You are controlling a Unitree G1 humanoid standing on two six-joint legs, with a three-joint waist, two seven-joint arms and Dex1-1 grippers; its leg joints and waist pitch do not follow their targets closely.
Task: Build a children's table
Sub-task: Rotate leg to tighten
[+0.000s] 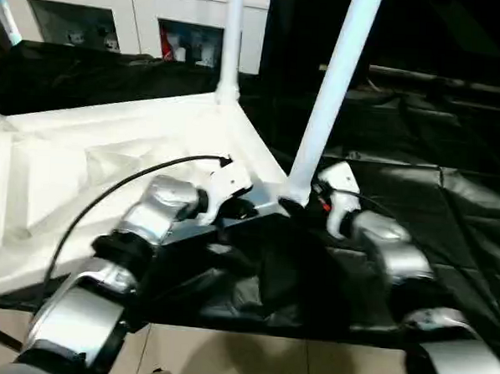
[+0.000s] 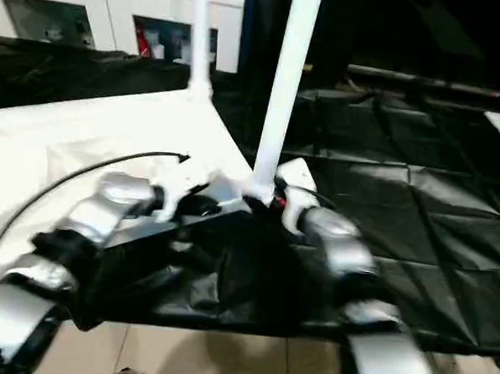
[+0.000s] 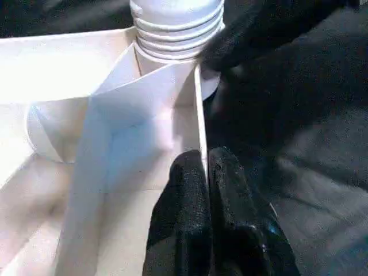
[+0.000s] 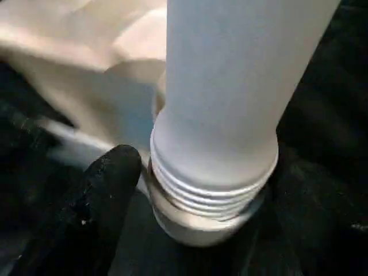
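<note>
The children's table top (image 1: 83, 170) lies upside down on a black sheet, ribbed underside up. One white leg (image 1: 232, 35) stands upright in the far corner socket. A second leg (image 1: 330, 91) leans slightly in the near corner socket, its threaded end (image 4: 207, 190) showing just above the socket. My left gripper (image 3: 206, 158) is shut on the thin rim wall of the top, right beside that corner. My right gripper (image 1: 303, 205) stands open around the base of the near leg, with one black finger (image 4: 109, 195) beside the thread.
Black sheeting (image 1: 418, 187) covers the ground under and to the right of the top. A white cabinet with glass doors (image 1: 141, 18) stands at the back. Pale floor tiles (image 1: 266, 364) run along the near edge of the sheet.
</note>
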